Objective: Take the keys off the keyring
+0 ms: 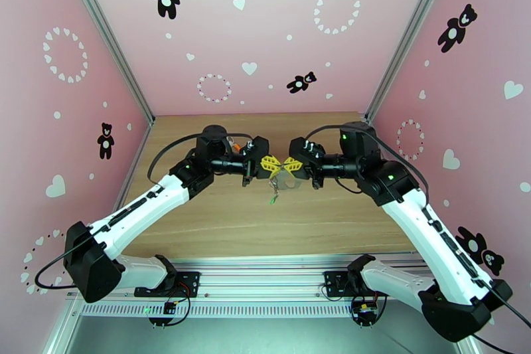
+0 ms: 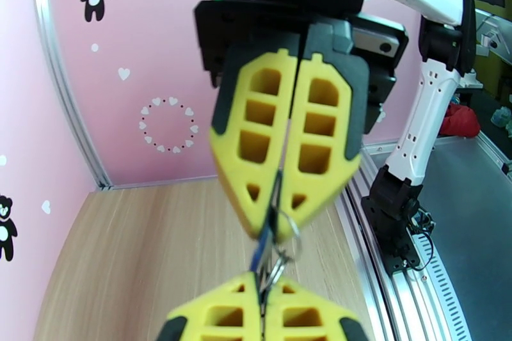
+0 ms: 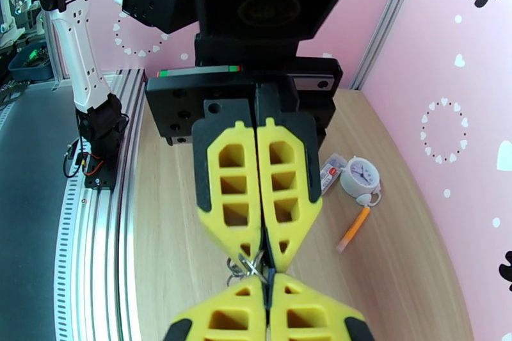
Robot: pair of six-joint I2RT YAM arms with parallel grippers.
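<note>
Keys (image 1: pixel 272 197), green tag lowest, hung above the worktop (image 1: pixel 219 229) from the keyring (image 2: pixel 276 267), itself pinched between left tool (image 1: pixel 270 164) and right tool (image 1: pixel 292 164), both clamped tip to tip; the thin ring may be lost if pulled unevenly.

Both arms rise from their bases and bend inward, forearms roughly level, wrists facing each other above mid-table. Left gripper (image 1: pixel 270 164) and right gripper (image 1: pixel 291 164) meet tip to tip, nearly touching. Yellow fingers on the left one are pressed flat together, those on the right one have a narrow gap (clear in both wrist views). The left pair nips the thin metal of the keyring (image 2: pixel 276 253), the right pair a flat grey piece attached to it, right at the fingertips, held in the air between the two.
</note>
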